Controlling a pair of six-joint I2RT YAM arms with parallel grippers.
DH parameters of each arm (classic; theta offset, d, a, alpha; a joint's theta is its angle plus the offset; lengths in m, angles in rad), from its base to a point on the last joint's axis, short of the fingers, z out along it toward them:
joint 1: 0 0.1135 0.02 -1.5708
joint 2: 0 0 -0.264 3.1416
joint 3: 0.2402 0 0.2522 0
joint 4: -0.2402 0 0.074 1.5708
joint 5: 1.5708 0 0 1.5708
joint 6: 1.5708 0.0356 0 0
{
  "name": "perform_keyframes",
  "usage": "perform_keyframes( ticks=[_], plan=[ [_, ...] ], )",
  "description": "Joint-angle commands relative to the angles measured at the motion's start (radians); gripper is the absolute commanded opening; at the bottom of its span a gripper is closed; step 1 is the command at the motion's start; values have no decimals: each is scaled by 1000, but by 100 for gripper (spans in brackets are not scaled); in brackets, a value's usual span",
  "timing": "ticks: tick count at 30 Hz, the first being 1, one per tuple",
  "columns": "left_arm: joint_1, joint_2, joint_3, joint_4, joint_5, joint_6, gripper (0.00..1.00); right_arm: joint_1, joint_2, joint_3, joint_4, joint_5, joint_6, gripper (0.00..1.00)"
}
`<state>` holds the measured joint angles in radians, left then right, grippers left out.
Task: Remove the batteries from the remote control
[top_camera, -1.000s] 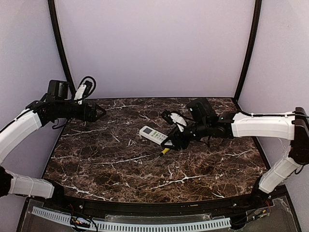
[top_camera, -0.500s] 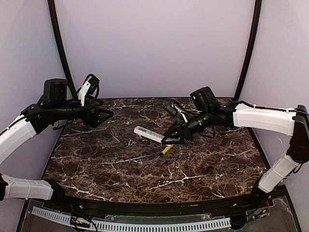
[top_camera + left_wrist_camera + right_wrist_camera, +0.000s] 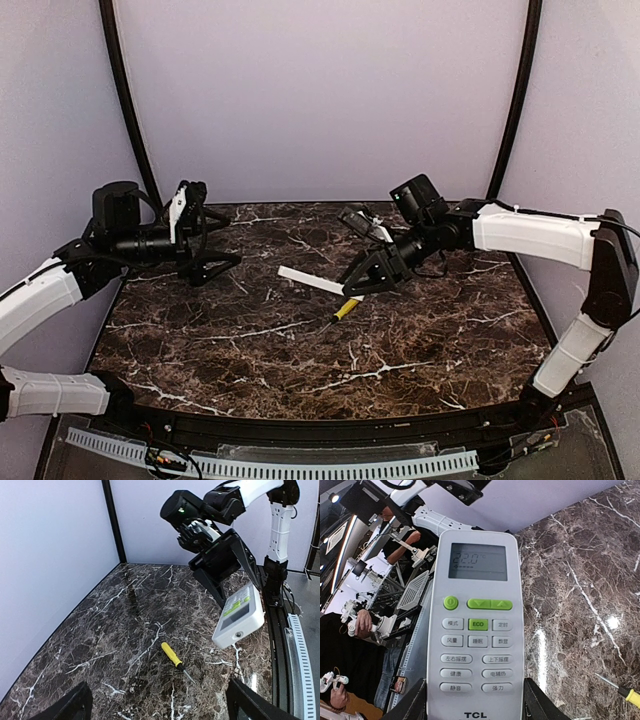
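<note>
The white remote control point(image 3: 310, 281) is held above the marble table, tilted so that only its thin edge shows in the top view. My right gripper point(image 3: 366, 279) is shut on its lower end. In the right wrist view the remote point(image 3: 477, 625) faces the camera with its screen and green-grey buttons, between my fingers point(image 3: 410, 702). In the left wrist view the remote point(image 3: 239, 616) hangs from the right gripper point(image 3: 225, 562). My left gripper point(image 3: 222, 240) is open and empty at the table's left, pointing toward the remote. The batteries are hidden.
A yellow-handled screwdriver point(image 3: 344, 309) lies on the table below the remote, also in the left wrist view point(image 3: 172, 655) and the right wrist view point(image 3: 625, 692). The marble table point(image 3: 250, 350) ends at purple walls behind and beside it.
My right gripper has lifted the remote off the table and turned it on edge. My left arm has swung higher and toward the centre.
</note>
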<state>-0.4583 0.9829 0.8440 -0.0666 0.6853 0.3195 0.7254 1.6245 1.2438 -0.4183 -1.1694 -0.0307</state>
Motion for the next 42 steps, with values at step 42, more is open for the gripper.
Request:
perform_keyframes(
  ticks=[42],
  plan=[
    [-256,85,-114,46,169,324,55,126,365,372,-402,-277,-216,0]
  ],
)
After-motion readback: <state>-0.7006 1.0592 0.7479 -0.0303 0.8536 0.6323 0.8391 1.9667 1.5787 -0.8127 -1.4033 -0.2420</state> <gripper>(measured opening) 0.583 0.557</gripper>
